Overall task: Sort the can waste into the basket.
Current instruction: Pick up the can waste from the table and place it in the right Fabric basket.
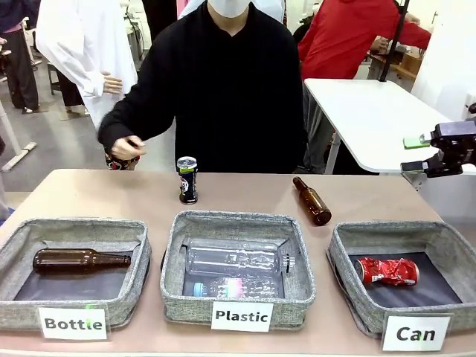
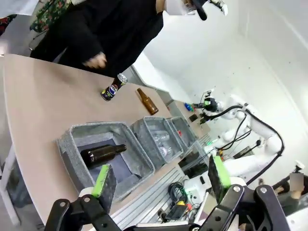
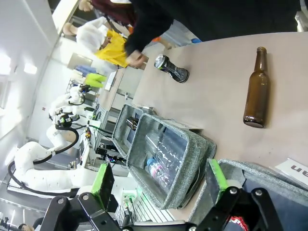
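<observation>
The black can (image 1: pixel 187 181) with a silver top stands upright near the table's far edge, left of centre; it is also in the left wrist view (image 2: pixel 112 88) and the right wrist view (image 3: pixel 171 69). The dented red can (image 1: pixel 387 271) lies inside the grey basket labelled "Can" (image 1: pixel 343 249) at the front right. My right gripper (image 1: pixel 415 154) hovers open above the table's right edge, behind that basket, holding nothing. Its fingers (image 3: pixel 214 175) spread wide well behind the Can basket. My left gripper (image 2: pixel 161 175) is open and empty, high off the table's left end.
A brown bottle (image 1: pixel 312 201) lies on the table behind the baskets. The "Plastic" basket (image 1: pixel 297 256) holds clear bottles; the "Bottle" basket (image 1: pixel 137 253) holds a brown bottle. The person's hand (image 1: pixel 125 149) hangs at the far edge, left of the black can.
</observation>
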Motion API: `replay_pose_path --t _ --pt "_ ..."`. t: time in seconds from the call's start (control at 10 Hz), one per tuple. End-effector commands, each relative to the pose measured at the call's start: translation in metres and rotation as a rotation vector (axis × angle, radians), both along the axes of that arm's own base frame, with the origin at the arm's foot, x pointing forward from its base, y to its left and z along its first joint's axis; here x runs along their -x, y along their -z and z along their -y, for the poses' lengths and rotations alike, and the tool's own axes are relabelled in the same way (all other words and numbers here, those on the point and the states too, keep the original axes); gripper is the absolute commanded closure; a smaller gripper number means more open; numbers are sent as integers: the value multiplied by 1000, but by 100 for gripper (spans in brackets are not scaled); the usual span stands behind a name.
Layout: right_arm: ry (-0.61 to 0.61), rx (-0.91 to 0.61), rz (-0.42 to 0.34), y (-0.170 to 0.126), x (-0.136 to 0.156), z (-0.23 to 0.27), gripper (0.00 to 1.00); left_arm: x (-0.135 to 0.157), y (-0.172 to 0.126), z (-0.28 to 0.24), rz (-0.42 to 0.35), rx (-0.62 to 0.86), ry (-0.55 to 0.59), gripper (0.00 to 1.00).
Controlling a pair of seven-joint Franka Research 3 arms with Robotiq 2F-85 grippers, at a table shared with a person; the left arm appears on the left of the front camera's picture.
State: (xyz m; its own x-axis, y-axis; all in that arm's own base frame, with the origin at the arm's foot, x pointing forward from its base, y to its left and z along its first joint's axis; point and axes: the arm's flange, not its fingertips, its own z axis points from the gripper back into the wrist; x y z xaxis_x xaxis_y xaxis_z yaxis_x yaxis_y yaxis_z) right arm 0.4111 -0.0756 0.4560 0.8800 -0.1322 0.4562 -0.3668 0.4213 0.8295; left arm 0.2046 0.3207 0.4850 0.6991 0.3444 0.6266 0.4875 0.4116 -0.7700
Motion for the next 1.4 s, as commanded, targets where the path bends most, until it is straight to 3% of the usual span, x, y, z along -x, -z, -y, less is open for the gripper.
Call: replay_pose_path --t 0.0,0.3,0.5,0.7,1.0,1.1,1.2,1.3 --pt "-9 4 12 -1 2 1 0 -34 -14 46 -32 -115 -16 0" --pt "-9 4 12 -1 2 1 0 -94 -8 129 -15 -324 10 0" --pt "-9 4 12 -1 2 1 0 -133 8 186 172 -434 25 0" --pt "-9 4 12 -1 2 1 0 -161 30 232 291 -495 111 0" --pt "-9 4 12 -1 2 1 0 -202 72 294 492 -664 31 0" --pt "-9 4 12 -1 2 1 0 -216 83 306 569 -642 -88 0" --pt "-9 4 12 -1 2 1 0 -189 47 281 401 -619 104 0" --pt "-9 4 12 -1 2 1 0 -189 47 281 401 -619 104 0"
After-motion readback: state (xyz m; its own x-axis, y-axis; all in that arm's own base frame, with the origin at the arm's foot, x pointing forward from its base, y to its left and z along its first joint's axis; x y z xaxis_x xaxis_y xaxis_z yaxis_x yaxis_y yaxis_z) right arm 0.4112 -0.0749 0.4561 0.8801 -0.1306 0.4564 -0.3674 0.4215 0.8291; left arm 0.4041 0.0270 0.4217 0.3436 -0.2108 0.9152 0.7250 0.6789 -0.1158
